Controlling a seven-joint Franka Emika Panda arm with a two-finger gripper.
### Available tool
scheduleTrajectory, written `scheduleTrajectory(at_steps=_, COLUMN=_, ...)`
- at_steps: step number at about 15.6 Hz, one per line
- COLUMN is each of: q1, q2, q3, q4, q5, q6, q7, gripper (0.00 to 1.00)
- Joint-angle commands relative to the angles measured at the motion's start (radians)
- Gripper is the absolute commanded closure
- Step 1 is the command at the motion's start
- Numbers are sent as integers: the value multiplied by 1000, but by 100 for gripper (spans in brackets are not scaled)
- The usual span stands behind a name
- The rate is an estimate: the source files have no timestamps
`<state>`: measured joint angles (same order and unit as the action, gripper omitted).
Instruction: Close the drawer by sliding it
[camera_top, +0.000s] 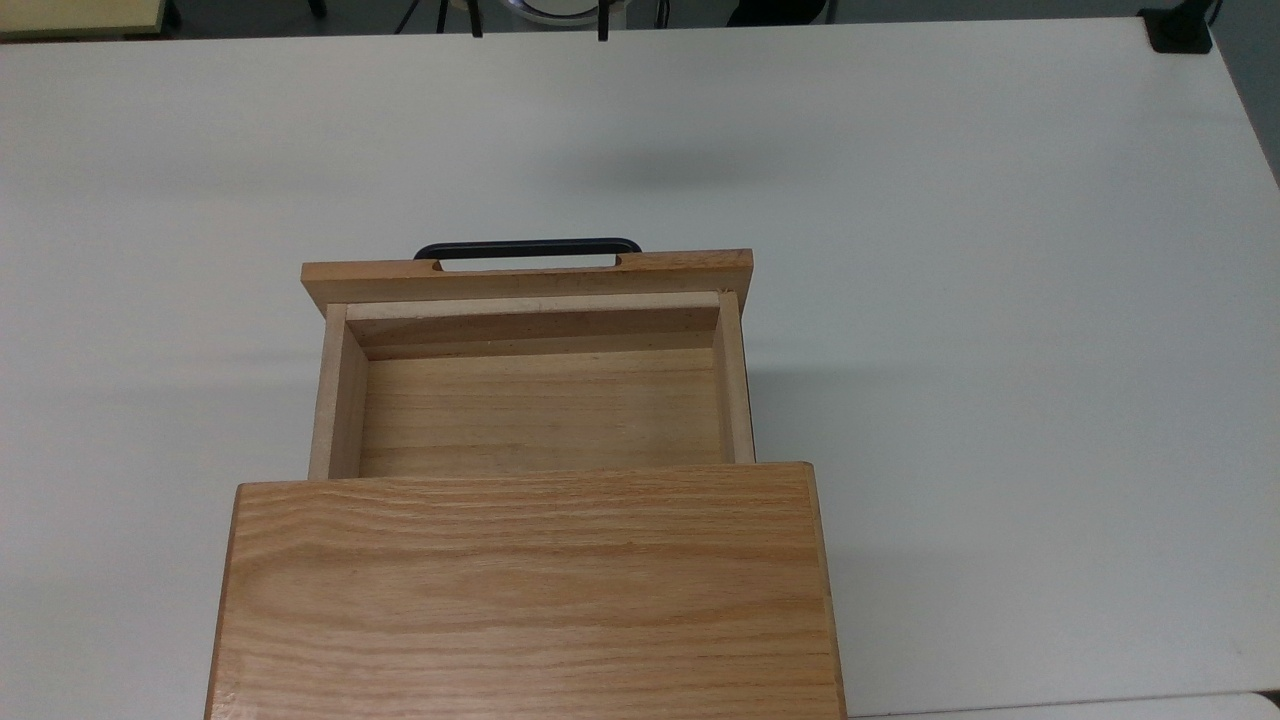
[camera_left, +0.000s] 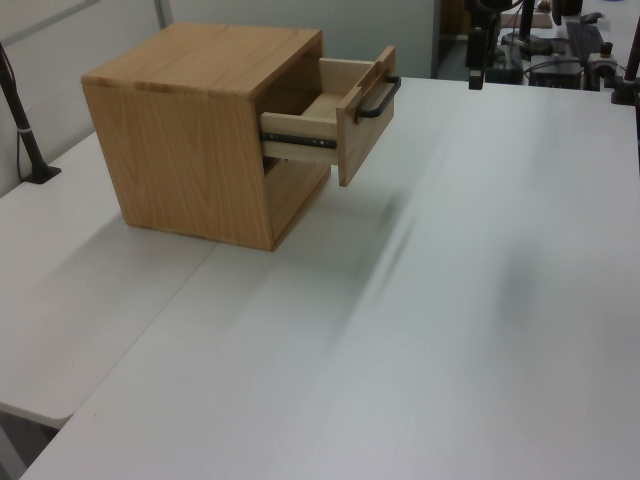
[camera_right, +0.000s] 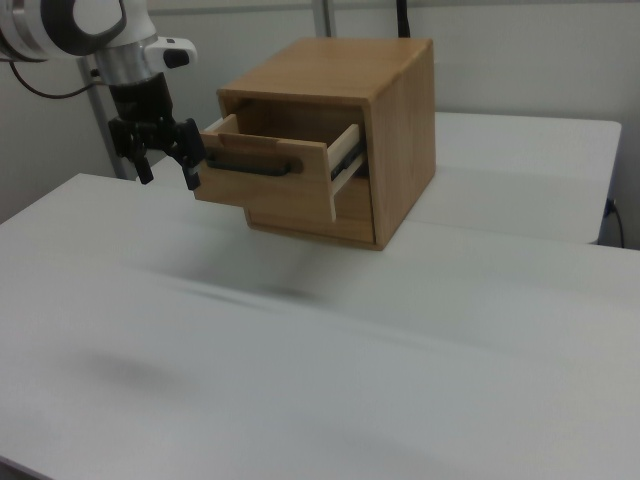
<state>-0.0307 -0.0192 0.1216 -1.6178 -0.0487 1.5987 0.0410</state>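
Observation:
The drawer (camera_top: 540, 400) is a light oak tray and it stands pulled well out of the oak cabinet (camera_top: 530, 590). It holds nothing. Its flat front panel (camera_right: 265, 180) carries a thin black bar handle (camera_top: 528, 246), which also shows as the handle (camera_left: 378, 100) in the left view. A metal slide rail (camera_left: 290, 140) is exposed along the drawer's side. My gripper (camera_right: 168, 178) hangs with its fingers pointing down, well out in front of the front panel toward the right view's left, at about handle height. It is open and holds nothing.
The cabinet sits on a wide white table (camera_top: 1000, 350). A black clamp (camera_top: 1180, 30) is fixed at the top view's far right corner. A black post (camera_left: 25, 120) stands at the left view's left edge. Equipment (camera_left: 540, 40) crowds behind the table's far end.

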Motion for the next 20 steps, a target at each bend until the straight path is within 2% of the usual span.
scheduleTrajectory(at_steps=1, q1=-2, q2=16, q3=-5, q4=21, q5=0, q6=10, q7=-47, gripper=0)
scheduleTrajectory(at_steps=11, q1=0, q2=18, q3=-5, q4=21, q5=1, q6=10, q7=-50, gripper=1)
scheduleTrajectory(at_steps=13, q1=0, q2=18, q3=-4, q4=19, q5=1, q6=10, q7=-52, gripper=18)
scheduleTrajectory(at_steps=19, q1=3, q2=22, q3=-3, q4=18, q5=3, q6=12, q7=-52, gripper=94)
scheduleTrajectory(at_steps=20, q1=3, q2=24, q3=-3, q4=18, q5=3, q6=12, q7=-52, gripper=100)
